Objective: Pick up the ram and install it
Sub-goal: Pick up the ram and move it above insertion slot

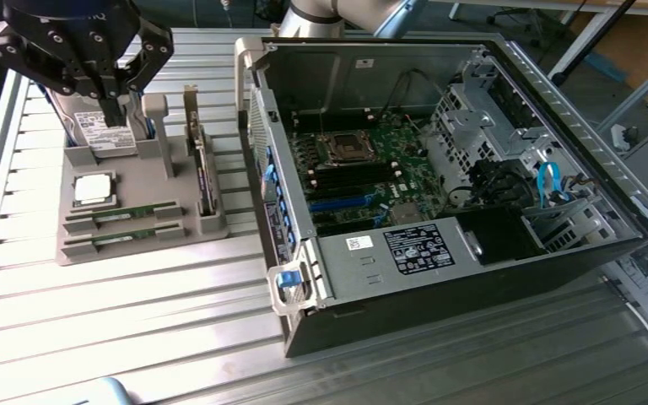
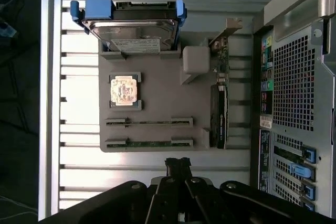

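Two ram sticks are seen standing on edge in the slots of the grey parts tray (image 2: pixel 157 87): the inner ram stick (image 2: pixel 149 122), set just beside the processor chip (image 2: pixel 125 89), and the outer ram stick (image 2: pixel 149 143), set along the tray's edge. In the exterior view they are picked out at (image 1: pixel 121 215) and (image 1: pixel 121 239). Neither has been lifted.

The gripper (image 1: pixel 114 105) is held above the tray, over the end where the hard drive (image 1: pixel 99 126) is propped, with its fingers pressed together and nothing clamped between them. From the wrist camera, the gripper (image 2: pixel 178 167) is found nearest the outer ram stick.

The ram is judged light, stiff and thin, and easily damaged. It would best be pinched across its flat faces near mid-length, on the exposed upper edge. The contact edge sunk in the slot should be left alone.

The open computer case (image 1: pixel 549 101) is stood just beside the tray on the slatted table (image 1: pixel 132 321).
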Motion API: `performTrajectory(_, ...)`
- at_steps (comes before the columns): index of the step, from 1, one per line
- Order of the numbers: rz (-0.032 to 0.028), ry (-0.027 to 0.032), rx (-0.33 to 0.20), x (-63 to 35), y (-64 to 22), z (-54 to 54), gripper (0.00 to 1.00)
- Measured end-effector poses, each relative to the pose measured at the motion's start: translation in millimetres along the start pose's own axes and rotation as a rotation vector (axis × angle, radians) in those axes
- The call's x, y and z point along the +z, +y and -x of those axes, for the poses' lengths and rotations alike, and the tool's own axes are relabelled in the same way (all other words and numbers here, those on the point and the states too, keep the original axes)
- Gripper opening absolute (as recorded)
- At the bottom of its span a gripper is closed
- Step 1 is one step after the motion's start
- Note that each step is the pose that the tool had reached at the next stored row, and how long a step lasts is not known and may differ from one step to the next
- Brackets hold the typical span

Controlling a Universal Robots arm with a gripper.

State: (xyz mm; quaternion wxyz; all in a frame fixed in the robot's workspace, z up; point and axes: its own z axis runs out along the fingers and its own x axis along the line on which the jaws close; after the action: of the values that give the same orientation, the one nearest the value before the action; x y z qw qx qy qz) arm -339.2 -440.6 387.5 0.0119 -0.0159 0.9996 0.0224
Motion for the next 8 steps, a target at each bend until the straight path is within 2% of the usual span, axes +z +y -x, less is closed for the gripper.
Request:
performTrajectory(5, 0.0025, 0.0046, -0.104, 0.0, 0.0, 0.0, 0.11)
performTrajectory(8, 0.0034, 0.0063, -0.141, 0.0, 0.0, 0.0, 0.11)
